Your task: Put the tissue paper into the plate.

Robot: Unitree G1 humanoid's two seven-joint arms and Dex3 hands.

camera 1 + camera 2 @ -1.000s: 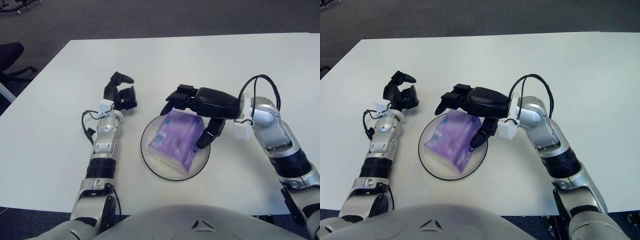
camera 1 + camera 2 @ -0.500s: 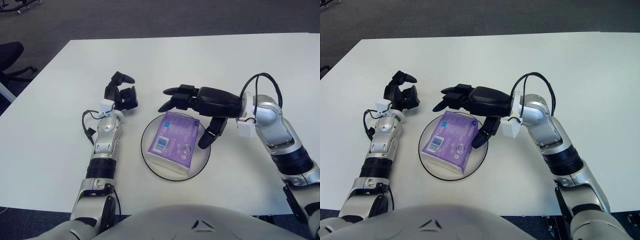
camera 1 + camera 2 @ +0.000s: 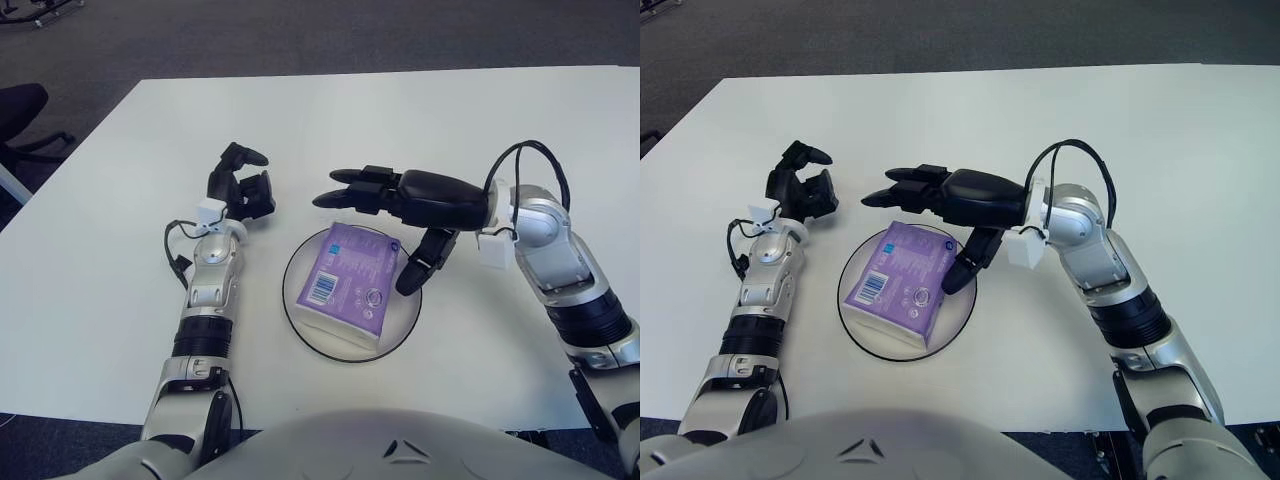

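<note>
Now the purple, plastic-wrapped rectangular pack of tissue paper is seen lying flat inside the round, dark-rimmed white plate on the white table, with nothing gripping it. Just beyond and to the right of the pack, the black right hand is held above the plate's far edge with its fingers spread wide and empty, the thumb pointing down beside the pack's right edge. The black left hand is shown left of the plate, loosely curled around nothing.

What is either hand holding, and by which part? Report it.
Nothing is held. The right hand is spread open above the tissue pack, which lies in the plate. The left hand grips nothing.
</note>
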